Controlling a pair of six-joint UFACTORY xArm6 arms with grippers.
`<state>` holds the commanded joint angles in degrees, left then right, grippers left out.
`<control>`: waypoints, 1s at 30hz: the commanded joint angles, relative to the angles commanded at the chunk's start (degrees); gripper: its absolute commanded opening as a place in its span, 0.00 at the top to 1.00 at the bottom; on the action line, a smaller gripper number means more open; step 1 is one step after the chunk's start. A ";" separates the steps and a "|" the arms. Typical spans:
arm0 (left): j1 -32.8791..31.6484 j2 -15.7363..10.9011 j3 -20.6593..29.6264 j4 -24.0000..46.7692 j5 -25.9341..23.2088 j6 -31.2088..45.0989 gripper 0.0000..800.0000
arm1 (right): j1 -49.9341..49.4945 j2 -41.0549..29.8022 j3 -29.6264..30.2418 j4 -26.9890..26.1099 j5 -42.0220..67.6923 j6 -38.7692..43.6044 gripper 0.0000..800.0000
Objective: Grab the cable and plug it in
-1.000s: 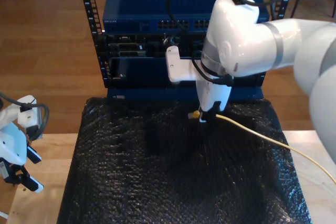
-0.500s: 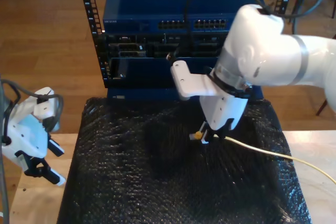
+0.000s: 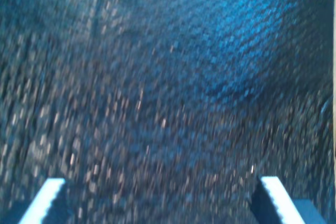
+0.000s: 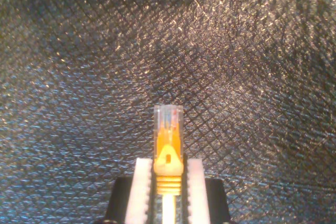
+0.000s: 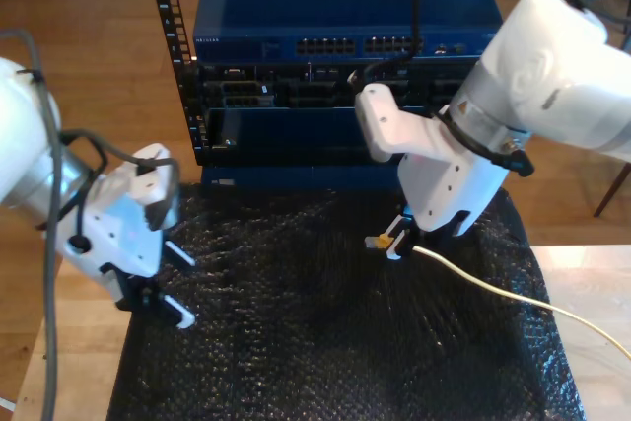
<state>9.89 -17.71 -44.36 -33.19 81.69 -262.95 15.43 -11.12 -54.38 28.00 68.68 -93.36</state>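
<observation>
End effector, my second gripper [image 4: 169,192], around the cable [image 4: 168,148]; writing unreadable.

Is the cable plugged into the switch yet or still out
Out. The cable's plug is clamped in my second gripper above the black mat, short of the blue switch.

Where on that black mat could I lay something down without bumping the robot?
The middle of the black mat, between my first gripper and my second gripper, lies bare. It is crowded where the cable trails toward the exterior view's right.
</observation>
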 joint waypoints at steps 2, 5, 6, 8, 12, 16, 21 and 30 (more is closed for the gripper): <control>-1.49 0.00 -0.09 -1.32 -0.18 -0.09 0.00 | -0.18 -0.97 0.18 0.00 0.00 0.00 0.99; -3.60 0.00 -1.05 -3.43 -0.26 -0.18 0.00 | -0.44 -2.64 0.18 -0.09 0.00 0.18 0.99; -4.22 0.00 -1.41 -4.13 -0.26 -0.26 0.00 | -0.44 -3.60 0.26 0.09 0.00 0.18 0.99; -5.45 0.18 -2.11 -5.36 -0.26 -0.26 0.00 | -0.53 -5.45 0.79 0.88 0.00 0.26 0.99; -7.74 0.53 -3.78 -7.74 -0.26 -0.35 0.00 | -0.79 -7.47 1.23 2.55 -0.09 0.35 0.99; -10.20 0.53 -4.31 -10.11 -0.26 -0.70 0.00 | -0.88 -7.65 1.23 2.90 -0.09 0.62 0.99; -10.99 0.53 -5.98 -12.04 -0.44 -1.41 0.00 | -1.58 -7.74 1.23 4.40 -0.09 0.79 0.99; -11.60 0.44 -7.21 -17.93 -0.35 -1.05 0.00 | -1.93 -8.79 1.14 5.54 0.00 3.08 0.99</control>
<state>-1.71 -17.27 -51.57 -51.12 81.34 -264.00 13.49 -19.91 -53.24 33.54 68.68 -90.29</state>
